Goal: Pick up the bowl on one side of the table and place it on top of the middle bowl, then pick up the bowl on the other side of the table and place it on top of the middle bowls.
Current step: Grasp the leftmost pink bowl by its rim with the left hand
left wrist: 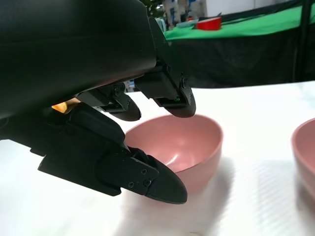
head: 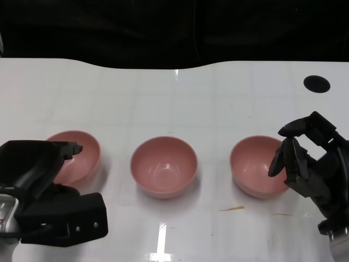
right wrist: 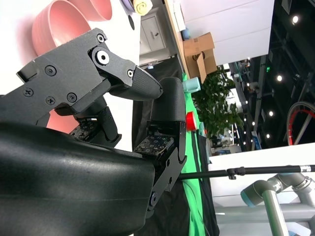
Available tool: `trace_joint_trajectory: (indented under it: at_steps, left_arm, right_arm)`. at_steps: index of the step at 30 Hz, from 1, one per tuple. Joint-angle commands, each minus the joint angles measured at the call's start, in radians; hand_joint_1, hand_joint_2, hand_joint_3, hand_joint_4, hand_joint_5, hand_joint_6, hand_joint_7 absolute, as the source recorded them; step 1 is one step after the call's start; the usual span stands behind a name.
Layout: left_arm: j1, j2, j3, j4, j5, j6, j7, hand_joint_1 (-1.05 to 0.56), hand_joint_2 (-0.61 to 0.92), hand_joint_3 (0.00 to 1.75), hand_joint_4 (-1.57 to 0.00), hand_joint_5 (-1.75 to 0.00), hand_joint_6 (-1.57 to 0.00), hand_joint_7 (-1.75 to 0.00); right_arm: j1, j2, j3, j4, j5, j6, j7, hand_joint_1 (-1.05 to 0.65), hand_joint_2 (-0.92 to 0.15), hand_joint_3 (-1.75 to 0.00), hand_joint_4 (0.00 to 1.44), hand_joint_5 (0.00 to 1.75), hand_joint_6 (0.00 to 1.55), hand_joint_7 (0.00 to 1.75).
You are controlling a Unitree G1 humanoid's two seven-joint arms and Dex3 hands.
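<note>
Starting at the left edge of the white tabletop (head: 174, 98), your left hand (head: 52, 191) is sitting low by the near left corner, its fingers (left wrist: 172, 96) spread apart and holding nothing. In the left wrist view you are seeing the upper fingers hanging over the near rim of the left bowl (head: 79, 155) while the thumb is lying below and outside the wall; whether any fingertip is actually touching the rim, you cannot tell. That pink bowl is standing upright on the tabletop near the left edge, with its near-left part hidden behind the hand in the head view.

Moving rightward, the middle bowl (head: 163, 165) is resting upright at the centre of the tabletop, well apart from both hands and with nothing stacked in it. It is also showing at the edge of the left wrist view (left wrist: 305, 152).

Further right, the right bowl (head: 256, 165) is standing upright toward the right edge. Your right hand (head: 311, 164) is hovering just beside it, its fingers (head: 279, 158) nearly closed and curving over the bowl's right rim, gripping nothing. Contact with the rim is not clear from the head view, and the right wrist view is showing more than one bowl (right wrist: 56, 24) beyond the nearly closed fingers.

Near the far right corner a dark round spot (head: 317, 83) is showing on the tabletop.
</note>
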Motion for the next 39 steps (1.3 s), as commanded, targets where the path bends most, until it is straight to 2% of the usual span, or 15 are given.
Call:
trace_joint_trajectory:
  at_steps: [1, 9, 23, 30, 36, 39]
  left_arm:
    - [-0.032, 0.018, -0.014, 0.054, -0.015, -0.012, 0.003, -0.78, 0.86, 0.01, -0.66, 0.0, -0.66, 0.0]
    - [-0.092, 0.012, -0.049, 0.162, -0.029, -0.032, 0.033, -0.76, 0.87, 0.01, -0.67, 0.0, -0.67, 0.0]
    - [-0.144, -0.024, -0.092, 0.256, -0.059, -0.04, 0.063, -0.7, 0.9, 0.01, -0.67, -0.01, -0.68, -0.01]
    - [-0.151, -0.02, -0.105, 0.267, -0.07, -0.039, 0.073, -0.7, 0.9, 0.0, -0.68, -0.01, -0.69, -0.01]
    - [-0.176, -0.024, -0.125, 0.34, -0.079, -0.065, 0.102, -0.67, 0.91, 0.0, -0.73, -0.02, -0.74, -0.02]
    - [-0.237, -0.045, -0.159, 0.483, -0.077, -0.076, 0.103, -0.65, 0.92, 0.02, -0.71, 0.0, -0.73, -0.01]
  right_arm:
    - [-0.001, -0.011, -0.012, -0.009, 0.007, 0.016, -0.01, -0.1, -0.58, -1.05, 0.85, 1.73, 0.77, 1.46]
    - [-0.002, -0.011, -0.011, -0.003, 0.001, 0.002, -0.008, -0.09, -0.58, -1.06, 0.84, 1.74, 0.76, 1.47]
    - [-0.004, -0.018, -0.017, 0.008, 0.003, 0.001, -0.001, -0.1, -0.59, -1.02, 0.85, 1.73, 0.77, 1.46]
    - [-0.004, -0.02, -0.016, 0.007, 0.003, 0.003, -0.001, -0.11, -0.6, -1.02, 0.85, 1.73, 0.76, 1.47]
    - [0.005, -0.01, -0.008, -0.008, -0.001, 0.009, -0.021, -0.08, -0.59, -1.02, 0.85, 1.73, 0.77, 1.46]
    - [-0.01, -0.011, -0.009, 0.02, 0.003, -0.02, -0.003, -0.07, -0.59, -1.06, 0.85, 1.74, 0.76, 1.48]
